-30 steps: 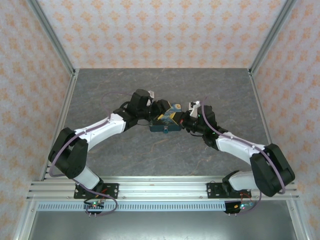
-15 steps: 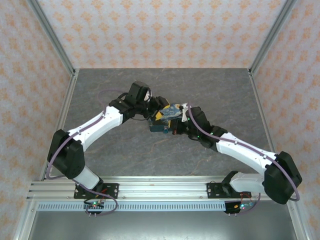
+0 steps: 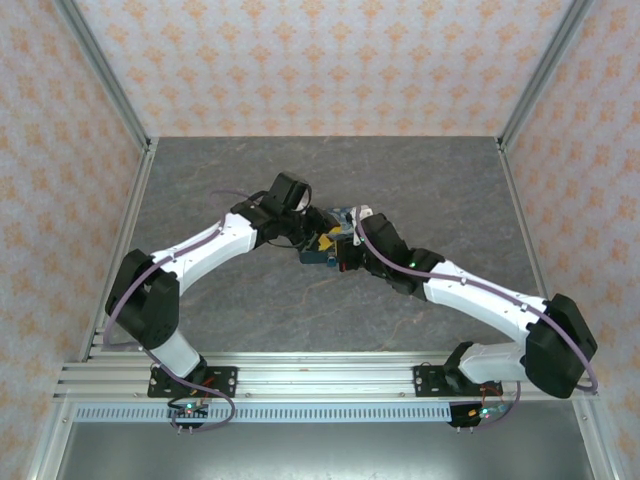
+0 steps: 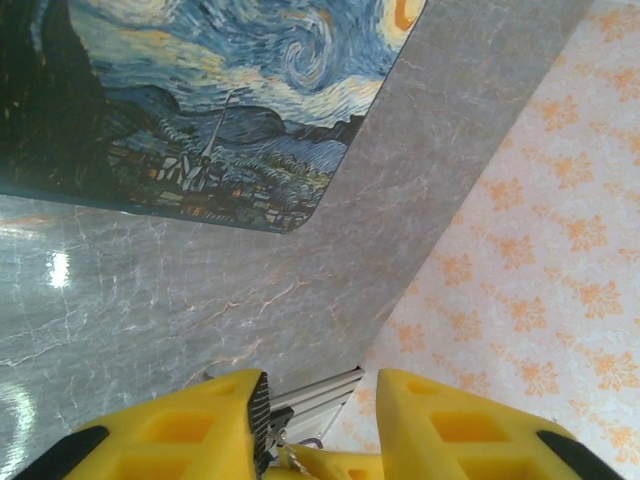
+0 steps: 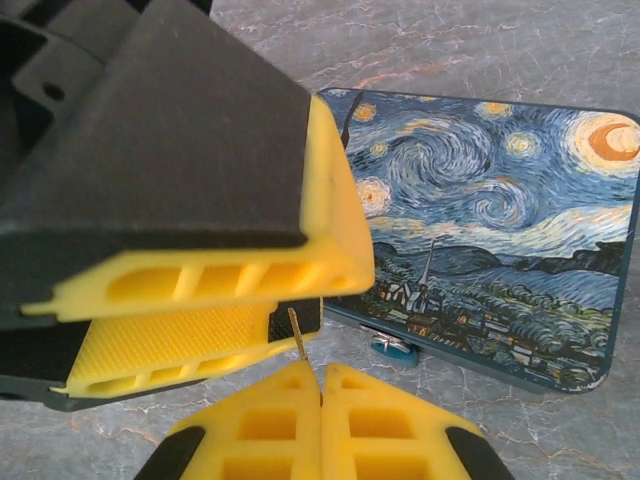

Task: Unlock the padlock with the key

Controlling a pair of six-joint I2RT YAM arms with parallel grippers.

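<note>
The right gripper [image 5: 320,388] has its jaws pressed together on the key [image 5: 296,333], a thin metal strip that stands up from between them. The left gripper [image 4: 320,390] is just beside it, at 11 o'clock in the right wrist view. Its jaws are narrow but not closed, and the tip of the key reaches toward their gap. I cannot tell if they touch it.

The padlock [image 5: 393,347] hangs from the clasp on the front of the box [image 5: 500,220], at about 7 o'clock of the box. I see only a small teal part of it.

I think the padlock is light and hard, with smooth sides, so it would slide or turn easily when the key pushes on it. It is better to hold it by the flat sides of the body and leave the keyhole and shackle free. The key looks thin and may bend or slip if it is held near the tip.
</note>
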